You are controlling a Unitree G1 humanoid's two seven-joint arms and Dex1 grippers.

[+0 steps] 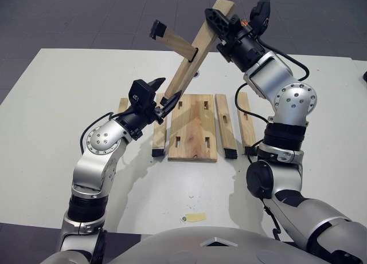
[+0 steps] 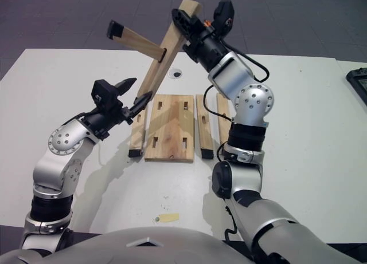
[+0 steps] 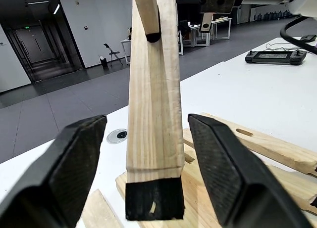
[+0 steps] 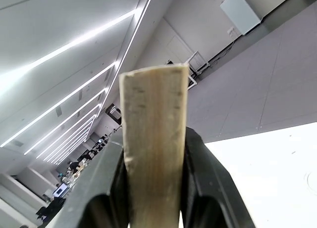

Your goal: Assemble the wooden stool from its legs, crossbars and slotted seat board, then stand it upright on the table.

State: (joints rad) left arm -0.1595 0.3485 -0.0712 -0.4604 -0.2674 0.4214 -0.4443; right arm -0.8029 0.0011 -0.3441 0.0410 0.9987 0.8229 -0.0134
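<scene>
One leg [image 1: 184,75] slants down | right pincer [image 1: 222,18] clenched on its top | left pincer [image 1: 166,92] open around its bottom

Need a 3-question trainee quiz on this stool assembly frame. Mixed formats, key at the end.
1. True or false: the right gripper is shut on the raised leg.
2. The left gripper is: A) shut on a loose crossbar; B) open, straddling the raised leg's lower end; C) shut on nothing.
3. Fill in: the seat board lies ___ on the table.
Key: 1 true; 2 B; 3 flat.
</scene>
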